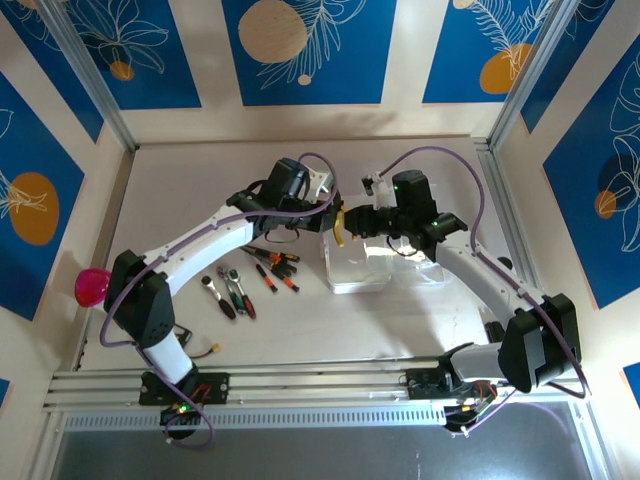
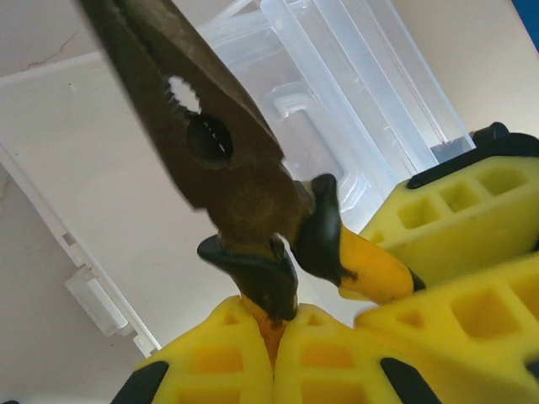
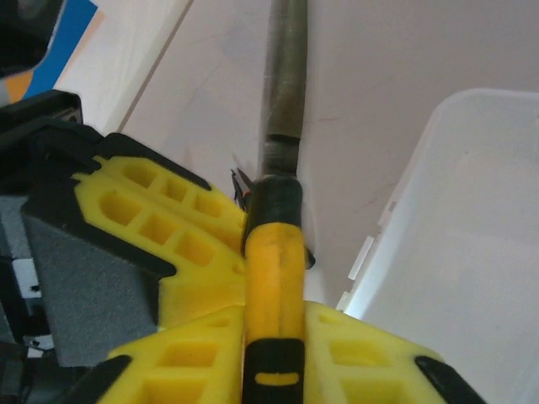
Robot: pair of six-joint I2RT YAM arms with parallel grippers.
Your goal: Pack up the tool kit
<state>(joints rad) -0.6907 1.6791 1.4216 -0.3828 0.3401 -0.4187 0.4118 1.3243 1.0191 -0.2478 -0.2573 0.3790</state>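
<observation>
The yellow-handled pliers (image 1: 338, 230) hang in the air at the left end of the clear plastic case (image 1: 385, 268), gripped from both sides. My left gripper (image 2: 274, 324) is shut on one handle just below the dark pliers head (image 2: 210, 143). My right gripper (image 3: 274, 337) is shut on the other yellow handle (image 3: 274, 269). In the top view the left gripper (image 1: 322, 214) and the right gripper (image 1: 352, 222) meet nose to nose. The open case (image 2: 337, 101) lies under the pliers, its white wall (image 3: 472, 252) close on the right.
Red-and-black screwdrivers (image 1: 275, 265) and small metal wrenches (image 1: 230, 292) lie on the table left of the case. A pink ball (image 1: 92, 286) sits at the left wall. A small orange-tipped piece (image 1: 215, 348) lies near the front rail.
</observation>
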